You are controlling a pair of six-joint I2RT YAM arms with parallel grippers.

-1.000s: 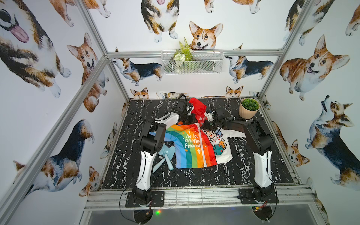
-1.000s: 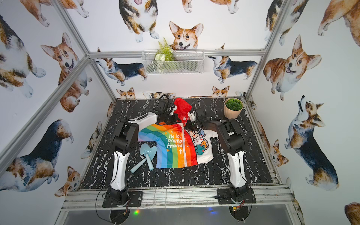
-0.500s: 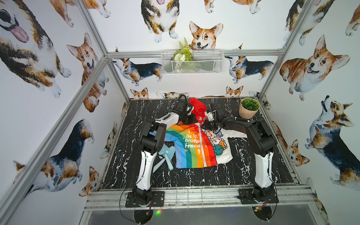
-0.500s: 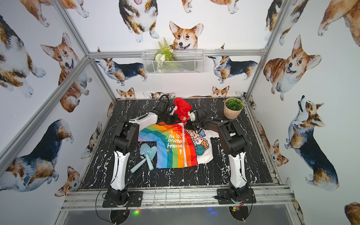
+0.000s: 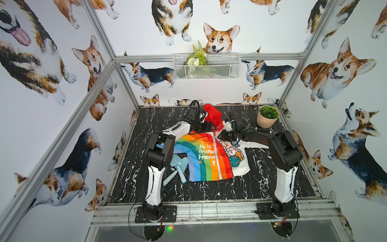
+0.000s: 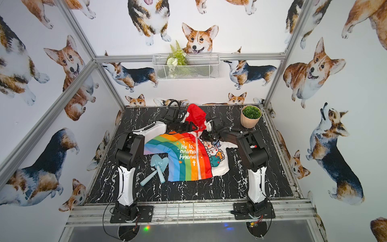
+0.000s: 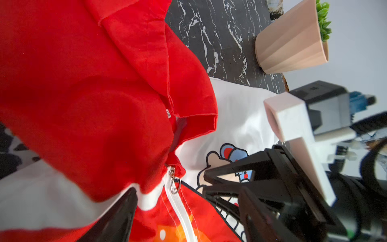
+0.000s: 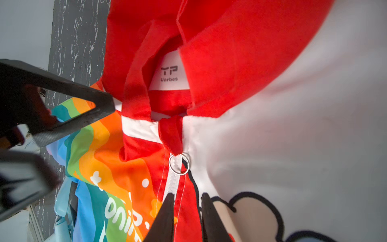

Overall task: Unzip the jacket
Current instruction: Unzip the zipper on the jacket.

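Right wrist view: right gripper (image 8: 186, 206) narrowly parted astride white zipper (image 8: 173, 184) of rainbow-and-white hooded jacket (image 8: 117, 167), seemingly gripping nothing; left gripper (image 8: 82, 144) spread wide beside red hood (image 8: 230, 62).

A beige ribbed pot (image 5: 267, 122) with a small green plant (image 5: 268, 111) stands near the far right corner of the black, white-veined marble tabletop (image 5: 209, 190). Toward the left side lie two pale blue toy spades (image 5: 179, 163), their handles crossing and their blades touching. On the back rail of the aluminium frame (image 5: 146, 58) hangs a white wire basket (image 5: 222, 69) that holds a fern sprig with a white flower (image 5: 196, 58). Painted corgis (image 5: 219, 39) cover all the white walls.
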